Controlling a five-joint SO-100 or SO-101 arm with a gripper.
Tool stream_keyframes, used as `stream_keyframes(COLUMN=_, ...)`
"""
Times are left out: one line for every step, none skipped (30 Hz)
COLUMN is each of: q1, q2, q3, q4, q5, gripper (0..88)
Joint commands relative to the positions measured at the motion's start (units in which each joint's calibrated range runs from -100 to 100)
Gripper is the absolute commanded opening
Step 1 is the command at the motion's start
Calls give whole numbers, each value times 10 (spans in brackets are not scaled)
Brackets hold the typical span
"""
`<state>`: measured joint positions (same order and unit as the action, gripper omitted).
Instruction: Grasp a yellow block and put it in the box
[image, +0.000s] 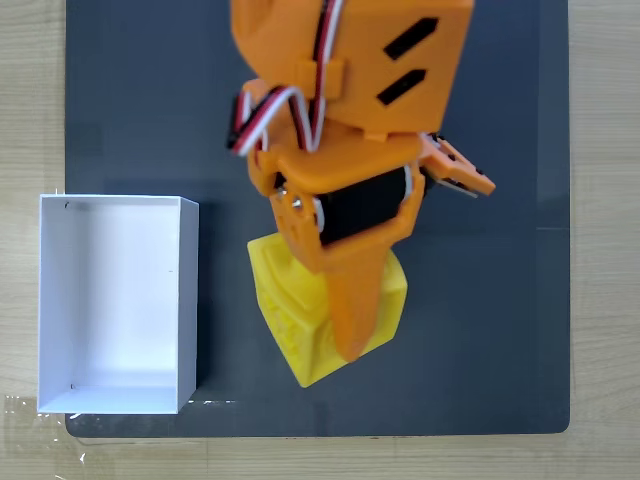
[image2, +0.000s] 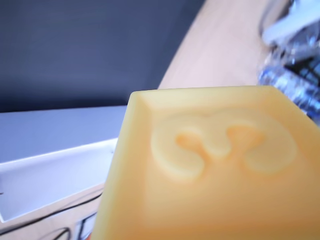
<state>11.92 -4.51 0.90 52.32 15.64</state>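
Fixed view: orange arm reaches down from the dark mat's (image: 500, 330) top edge, gripper (image: 345, 335) pointing toward the bottom edge, fingers clamped on the yellow block (image: 290, 310) near mat centre. White box (image: 185, 300) sits at the mat's left edge. Wrist view: block (image2: 215, 200) close, embossed "3" facing camera.

In the fixed view my gripper (image: 352, 330) lies over the block (image: 290, 300) near the mat's (image: 500, 330) middle, toward its lower edge. The box (image: 188, 300) sits left of the block, apart, overhanging the mat's lower left corner.
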Motion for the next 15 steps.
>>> stream_keyframes(q1=48, q2=-30, q3=-24, q4=-63, q5=-72, gripper=217)
stream_keyframes(q1=60, q2=-29, q3=-24, q4=-73, q5=-92, gripper=217)
stream_keyframes(q1=72, q2=-23, q3=-24, q4=-82, q5=-110, gripper=217)
stream_keyframes(q1=84, q2=-14, q3=-25, q4=-89, q5=-125, gripper=217)
stream_keyframes(q1=96, q2=-6, q3=-28, q4=-96, q5=-139, gripper=217)
stream_keyframes(q1=108, q2=4, q3=-32, q4=-100, q5=-148, gripper=217)
stream_keyframes(q1=119, q2=15, q3=-34, q4=-104, q5=-156, gripper=217)
stream_keyframes(q1=131, q2=27, q3=-34, q4=-110, q5=-162, gripper=217)
stream_keyframes(q1=141, q2=39, q3=-34, q4=-114, q5=-165, gripper=217)
stream_keyframes(q1=150, q2=50, q3=-34, q4=-115, q5=-167, gripper=217)
stream_keyframes(q1=159, q2=60, q3=-34, q4=-118, q5=-167, gripper=217)
stream_keyframes(q1=168, q2=70, q3=-34, q4=-122, q5=-167, gripper=217)
stream_keyframes(q1=178, q2=78, q3=-34, q4=-128, q5=-167, gripper=217)
stream_keyframes(q1=187, q2=87, q3=-34, q4=-135, q5=-167, gripper=217)
stream_keyframes(q1=196, q2=97, q3=-34, q4=-144, q5=-167, gripper=217)
